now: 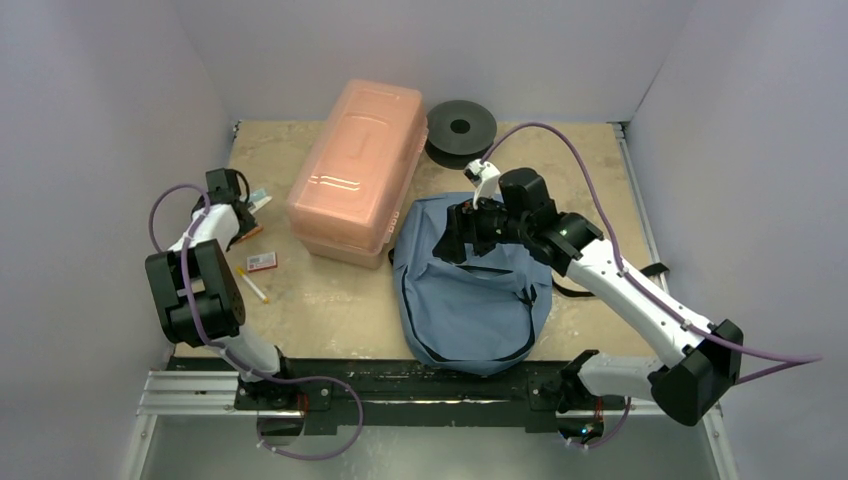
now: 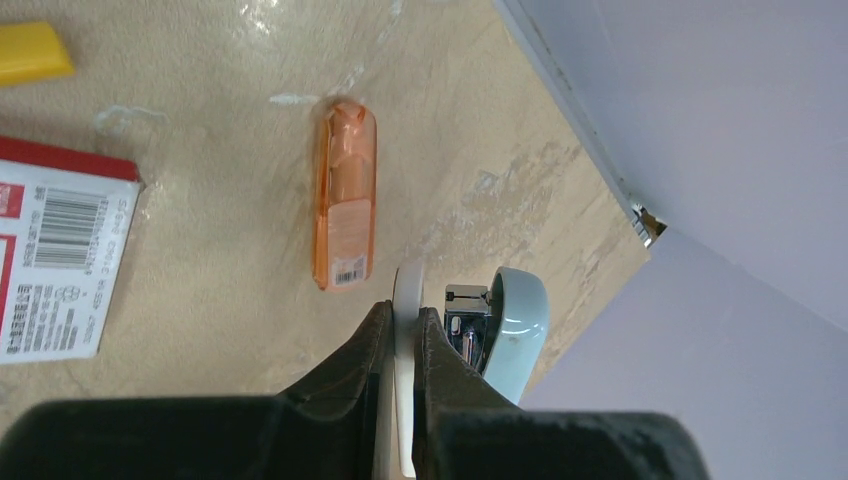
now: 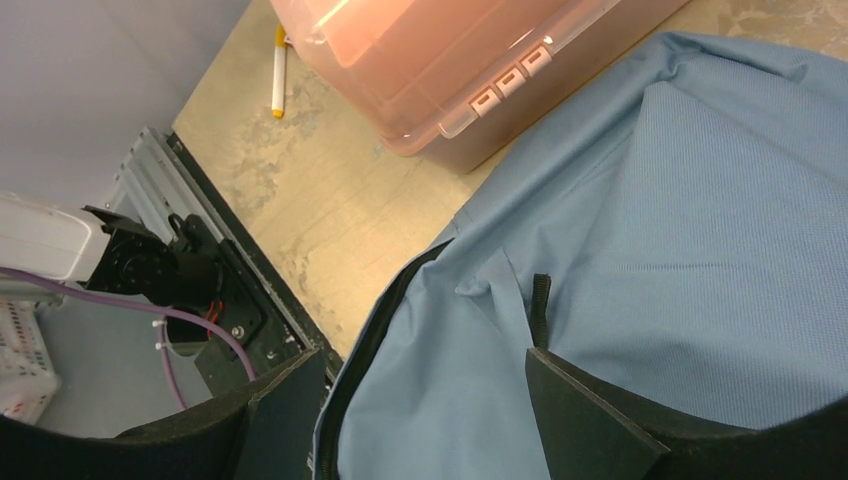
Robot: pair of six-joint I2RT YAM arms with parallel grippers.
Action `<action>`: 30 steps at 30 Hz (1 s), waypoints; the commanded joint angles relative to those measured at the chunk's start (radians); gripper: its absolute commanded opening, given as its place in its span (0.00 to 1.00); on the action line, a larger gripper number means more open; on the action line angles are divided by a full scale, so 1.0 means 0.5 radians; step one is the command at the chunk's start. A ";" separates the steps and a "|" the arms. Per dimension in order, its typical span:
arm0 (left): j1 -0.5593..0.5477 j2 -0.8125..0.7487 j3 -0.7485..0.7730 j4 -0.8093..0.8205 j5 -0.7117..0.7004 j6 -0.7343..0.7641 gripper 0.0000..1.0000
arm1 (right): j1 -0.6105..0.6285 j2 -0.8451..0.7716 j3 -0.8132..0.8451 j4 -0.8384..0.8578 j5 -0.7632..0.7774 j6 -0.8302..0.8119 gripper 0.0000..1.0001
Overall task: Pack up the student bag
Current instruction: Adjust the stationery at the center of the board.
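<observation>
Beige surface [image 1: 330, 310] between lavender walls carries the student bag [image 1: 470, 290], flat near its front edge, right of centre, just beside the pink box [image 1: 355, 185]. Above the bag's far end the right pincer [image 3: 430, 385] gapes wide, holding nothing. Near the left edge the left pincer [image 2: 403, 318] is clamped on a white and pale-blue object [image 2: 515, 310].

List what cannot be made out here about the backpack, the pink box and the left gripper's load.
- Backpack inside: top view, right arm covers its upper end; right wrist view shows only outer fabric.
- Pink box contents: top and right wrist views, cloudy plastic blurs them.
- White-and-blue item in the shut left gripper: left wrist view, fingers hide part; top view, too small.
- Yellow thing: left wrist view, cut by corner.
</observation>
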State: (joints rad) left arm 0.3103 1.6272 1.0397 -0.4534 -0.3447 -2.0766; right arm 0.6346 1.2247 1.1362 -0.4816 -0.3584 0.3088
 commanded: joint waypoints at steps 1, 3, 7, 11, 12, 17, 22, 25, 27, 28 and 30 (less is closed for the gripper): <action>-0.050 0.078 0.144 -0.075 -0.254 -0.489 0.00 | 0.005 0.050 0.132 -0.068 -0.030 -0.082 0.77; -0.077 0.115 0.212 -0.136 -0.320 -0.510 0.00 | 0.006 0.096 0.162 -0.097 -0.043 -0.102 0.77; -0.141 0.178 0.289 -0.233 -0.425 -0.587 0.00 | 0.006 0.149 0.198 -0.128 -0.041 -0.133 0.77; -0.241 0.225 0.367 -0.435 -0.663 -0.674 0.00 | 0.021 0.187 0.249 -0.180 -0.029 -0.181 0.77; -0.263 0.234 0.379 -0.472 -0.734 -0.695 0.00 | 0.027 0.193 0.254 -0.183 -0.030 -0.184 0.77; -0.348 0.267 0.366 -0.540 -0.989 -0.786 0.00 | 0.081 0.238 0.275 -0.201 -0.035 -0.214 0.76; -0.391 0.297 0.324 -0.526 -1.024 -0.881 0.00 | 0.099 0.308 0.303 -0.222 -0.041 -0.232 0.76; -0.389 0.362 0.347 -0.487 -0.969 -0.949 0.00 | 0.099 0.348 0.336 -0.245 -0.039 -0.239 0.76; -0.369 0.416 0.327 -0.398 -0.839 -0.997 0.00 | 0.102 0.365 0.347 -0.246 -0.032 -0.241 0.76; -0.359 0.426 0.284 -0.324 -0.801 -0.999 0.00 | 0.101 0.376 0.353 -0.247 -0.030 -0.240 0.76; -0.335 0.442 0.194 -0.133 -0.727 -1.039 0.00 | 0.099 0.396 0.360 -0.251 -0.027 -0.243 0.76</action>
State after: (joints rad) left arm 0.1238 1.8290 1.1881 -0.6666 -0.7567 -2.0777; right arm 0.6823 1.4197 1.2625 -0.5945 -0.3592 0.2108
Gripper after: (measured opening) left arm 0.050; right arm 0.764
